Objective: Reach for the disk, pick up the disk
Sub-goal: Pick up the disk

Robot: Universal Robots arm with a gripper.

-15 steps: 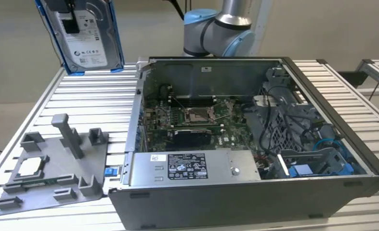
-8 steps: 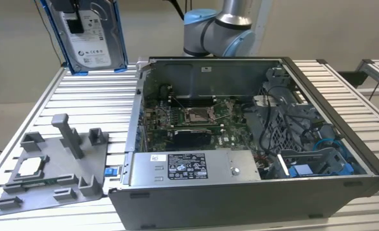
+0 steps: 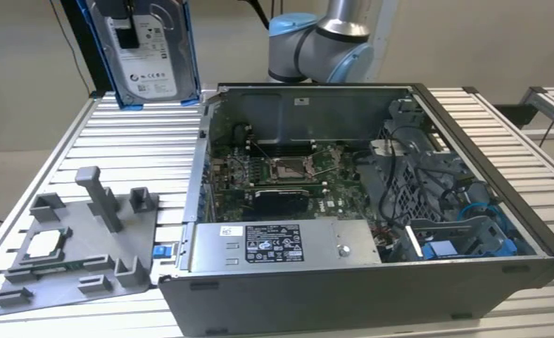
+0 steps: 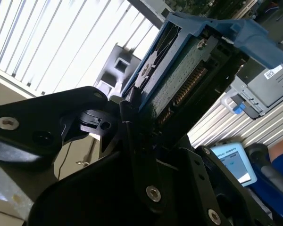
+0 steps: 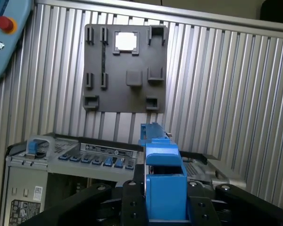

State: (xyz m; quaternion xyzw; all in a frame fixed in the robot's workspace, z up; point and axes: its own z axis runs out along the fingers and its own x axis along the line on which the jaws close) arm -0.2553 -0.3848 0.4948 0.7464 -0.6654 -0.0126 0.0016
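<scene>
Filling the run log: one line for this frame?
phase: pick-up | hand: shut on disk | disk: held above table | nearby: open computer case

The exterior view looks down from high at the open grey metal computer case [image 3: 352, 296] on the ribbed aluminium table [image 3: 136, 148]. The disk [image 3: 147, 53], a flat silver hard drive in a blue plastic bracket, hangs close at the frame's upper left. The first wrist view faces down past the disk [image 5: 165, 188] to the flat grey plastic fixture plate [image 5: 118, 96]. The exterior view shares this plate [image 3: 131, 243] at lower left. The second wrist view looks along the disk [image 4: 188, 70] from very near.
</scene>
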